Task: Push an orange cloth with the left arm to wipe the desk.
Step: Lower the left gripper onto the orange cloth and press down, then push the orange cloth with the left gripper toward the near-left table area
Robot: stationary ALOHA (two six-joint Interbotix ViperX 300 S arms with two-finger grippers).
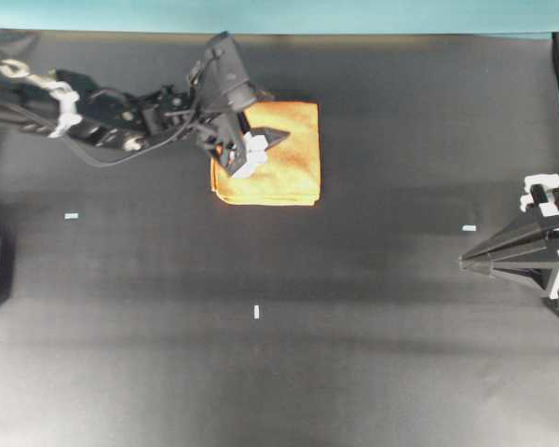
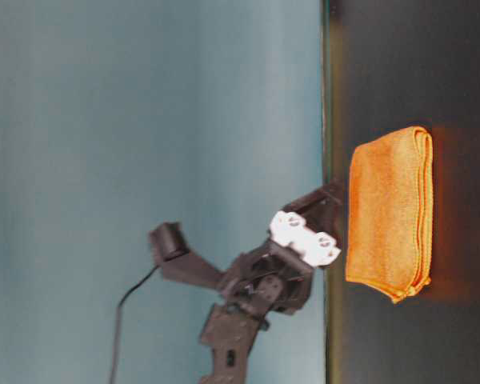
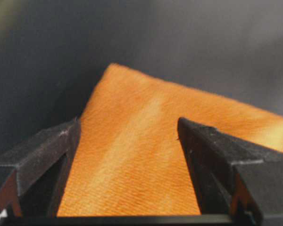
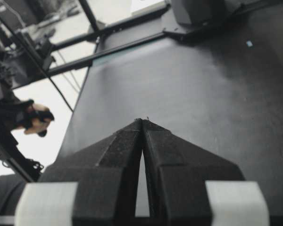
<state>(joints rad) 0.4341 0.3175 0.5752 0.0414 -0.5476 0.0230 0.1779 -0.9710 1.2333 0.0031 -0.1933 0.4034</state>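
Cloth: folded square orange-yellow microfibre cloth (image 1: 270,156) lies on the matte black counter (image 1: 373,307), near its teal edge strip.
Left pincer (image 1: 258,149): jaws parted wide over the cloth's left part, gripping nothing.
Right pincer (image 1: 468,262): closed, empty, well apart.
Writing: none legible.

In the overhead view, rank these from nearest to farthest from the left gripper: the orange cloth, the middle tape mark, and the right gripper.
1. The orange cloth, directly beneath the left gripper.
2. The middle tape mark, toward the view's bottom edge.
3. The right gripper, parked far right.
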